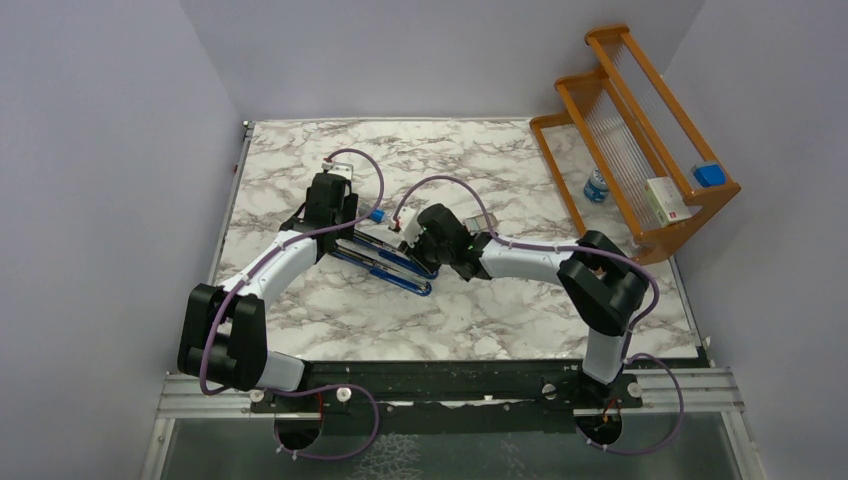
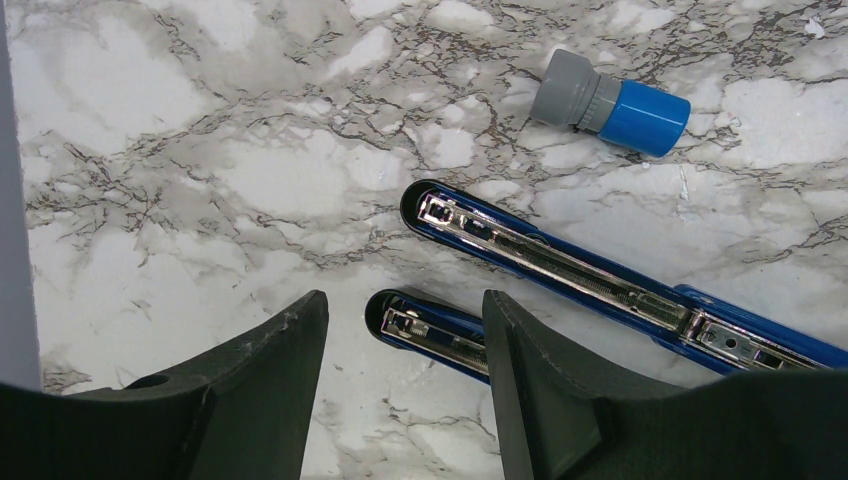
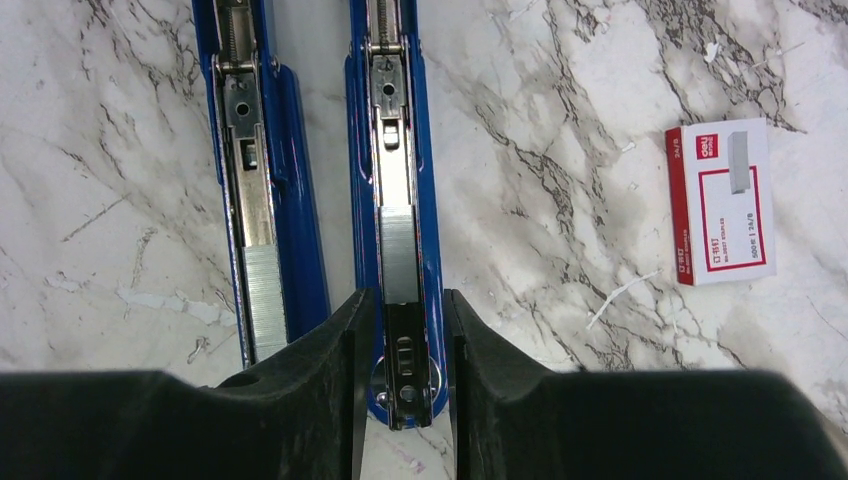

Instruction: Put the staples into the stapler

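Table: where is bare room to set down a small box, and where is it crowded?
Free: the near marble strip between the stapler bars and the arms' base rail; also the back marble between the left gripper and the wooden rack. Crowded: the centre, where right gripper, bars, blue-capped cylinder and staple box lie close.

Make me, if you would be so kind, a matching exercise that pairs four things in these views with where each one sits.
Things:
1. staple box
2. blue-capped cylinder
3. staple strip
4. wooden rack

Places:
A. at the far right corner of the table
B. inside the metal channel of the stapler
C. on its side on the marble, past the stapler's tips
D. flat on the marble, to the right of the stapler in the right wrist view

Pairs: 1-D, 2-C, 3-B, 4-A
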Available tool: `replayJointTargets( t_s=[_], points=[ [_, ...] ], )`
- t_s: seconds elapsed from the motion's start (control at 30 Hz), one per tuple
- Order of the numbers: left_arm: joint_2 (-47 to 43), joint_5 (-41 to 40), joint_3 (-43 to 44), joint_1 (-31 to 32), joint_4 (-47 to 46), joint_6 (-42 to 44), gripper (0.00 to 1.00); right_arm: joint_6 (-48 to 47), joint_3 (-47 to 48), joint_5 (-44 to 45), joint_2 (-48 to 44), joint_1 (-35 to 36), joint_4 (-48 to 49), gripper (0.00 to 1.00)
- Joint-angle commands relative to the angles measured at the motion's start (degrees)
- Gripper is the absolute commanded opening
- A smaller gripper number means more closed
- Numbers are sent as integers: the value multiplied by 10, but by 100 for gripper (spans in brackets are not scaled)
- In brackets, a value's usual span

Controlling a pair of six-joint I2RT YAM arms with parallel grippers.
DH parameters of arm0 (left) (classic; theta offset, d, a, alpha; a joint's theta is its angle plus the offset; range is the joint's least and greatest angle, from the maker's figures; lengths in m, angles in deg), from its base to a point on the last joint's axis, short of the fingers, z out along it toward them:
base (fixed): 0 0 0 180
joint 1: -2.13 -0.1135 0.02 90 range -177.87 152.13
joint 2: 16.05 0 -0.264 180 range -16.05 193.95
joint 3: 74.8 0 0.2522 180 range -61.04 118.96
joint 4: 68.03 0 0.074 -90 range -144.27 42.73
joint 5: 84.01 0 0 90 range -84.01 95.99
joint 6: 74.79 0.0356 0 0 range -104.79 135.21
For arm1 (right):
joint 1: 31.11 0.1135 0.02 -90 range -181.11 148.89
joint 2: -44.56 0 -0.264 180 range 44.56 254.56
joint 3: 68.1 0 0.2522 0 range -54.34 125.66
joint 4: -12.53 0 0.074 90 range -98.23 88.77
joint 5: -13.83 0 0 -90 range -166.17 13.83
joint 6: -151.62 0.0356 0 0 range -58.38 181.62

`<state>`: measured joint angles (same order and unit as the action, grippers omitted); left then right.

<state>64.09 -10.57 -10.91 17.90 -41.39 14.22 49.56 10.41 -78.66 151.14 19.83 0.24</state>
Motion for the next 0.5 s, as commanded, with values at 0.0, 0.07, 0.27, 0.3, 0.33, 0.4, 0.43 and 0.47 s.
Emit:
replayJointTargets(
  t_s=[0.0,0.07,0.27,0.3,0.33,0.4,0.43,0.47],
  points=[
    [-13,-5,11,1,-11,4,61,24,-15,2,-33,0,24,36],
    [-12,-5,11,1,-11,4,61,31,-18,3,-44,-1,34,37],
    [-12,-5,10,1,-11,3,61,67,-16,-19,-45,-18,59,38],
    [-13,-5,11,1,-11,3,61,72,-13,-26,-39,-23,59,38],
    [-12,-5,10,1,-11,4,61,78,-10,-34,-33,-28,60,38],
    [-12,-5,10,1,-11,4,61,88,-2,-50,-19,-37,61,38],
    [-12,-5,11,1,-11,3,61,91,2,-57,-12,-39,62,38],
    [-13,-5,10,1,-11,3,61,94,5,-60,-7,-41,66,38]
  ],
)
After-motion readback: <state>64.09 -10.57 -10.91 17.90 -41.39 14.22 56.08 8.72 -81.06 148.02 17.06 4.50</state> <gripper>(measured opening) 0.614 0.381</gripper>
